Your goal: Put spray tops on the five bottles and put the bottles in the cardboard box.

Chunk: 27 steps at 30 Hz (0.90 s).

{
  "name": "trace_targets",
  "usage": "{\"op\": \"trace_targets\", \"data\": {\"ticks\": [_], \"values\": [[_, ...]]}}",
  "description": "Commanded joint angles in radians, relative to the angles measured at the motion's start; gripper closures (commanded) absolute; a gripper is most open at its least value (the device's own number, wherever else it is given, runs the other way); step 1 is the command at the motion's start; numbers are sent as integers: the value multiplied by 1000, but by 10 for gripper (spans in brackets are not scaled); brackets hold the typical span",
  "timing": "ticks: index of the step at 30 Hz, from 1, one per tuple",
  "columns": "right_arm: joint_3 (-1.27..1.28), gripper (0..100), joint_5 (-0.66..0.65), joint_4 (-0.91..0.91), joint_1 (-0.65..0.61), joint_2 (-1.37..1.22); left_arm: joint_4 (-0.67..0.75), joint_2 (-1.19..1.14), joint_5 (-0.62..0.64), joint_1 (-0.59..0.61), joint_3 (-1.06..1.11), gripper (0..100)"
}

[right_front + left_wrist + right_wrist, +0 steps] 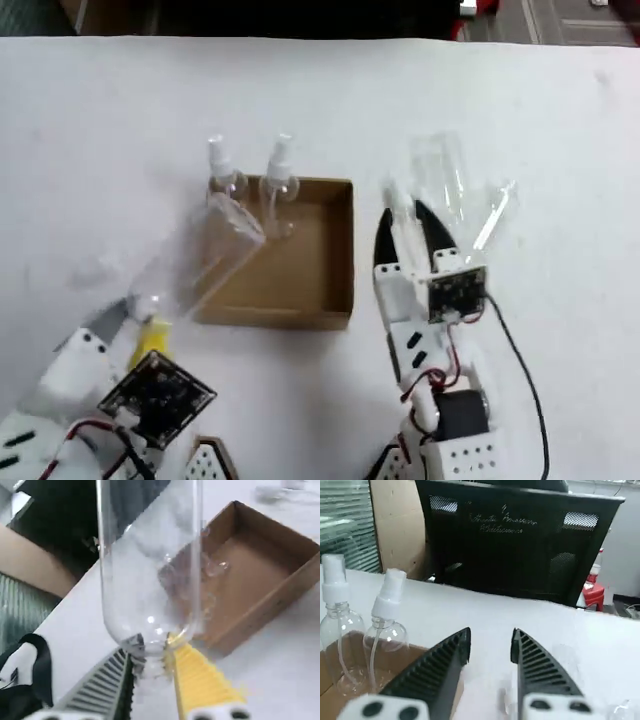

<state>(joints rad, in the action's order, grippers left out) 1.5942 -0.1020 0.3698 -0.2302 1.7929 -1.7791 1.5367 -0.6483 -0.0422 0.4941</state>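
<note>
Off the near-left corner of the brown cardboard box (345,250), my left pincer (150,655) is clenched on a clear plastic bottle (205,250) by its neck, the body tilted across the left wall. Two capped spray bottles (228,178) stand in the far-left corner. And my right pincer (403,215) hangs released between the box's right wall and loose clear bottles (440,172) on the white bench (100,120).

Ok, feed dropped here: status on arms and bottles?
Left gripper shut on topless bottle by its neck, over box edge. Right gripper open, empty. Two topped bottles standing in box.

Likely an office: black mesh chair (520,545), window blinds (345,525), white table (530,617).
</note>
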Motion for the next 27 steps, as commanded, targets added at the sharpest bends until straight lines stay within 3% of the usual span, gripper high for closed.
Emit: {"op": "trace_targets", "data": {"ticks": [1, 7, 10, 12, 20, 27], "values": [[-222, 881, -14, 131, 36, 12, 51, 2, 95, -134, 69, 977], [-565, 888, -58, 338, -31, 12, 183, -1, 138, -237, 249, 977], [-690, 996, -61, 406, -105, 12, 221, -1, 138, -280, 301, 977], [-727, 958, -61, 426, -153, 12, 247, -2, 133, -300, 313, 977], [-727, 982, -66, 472, -300, 5, 316, -4, 138, -450, 318, 978], [-563, 982, -399, 522, -412, 8, 385, -4, 138, -464, 371, 978]]}}
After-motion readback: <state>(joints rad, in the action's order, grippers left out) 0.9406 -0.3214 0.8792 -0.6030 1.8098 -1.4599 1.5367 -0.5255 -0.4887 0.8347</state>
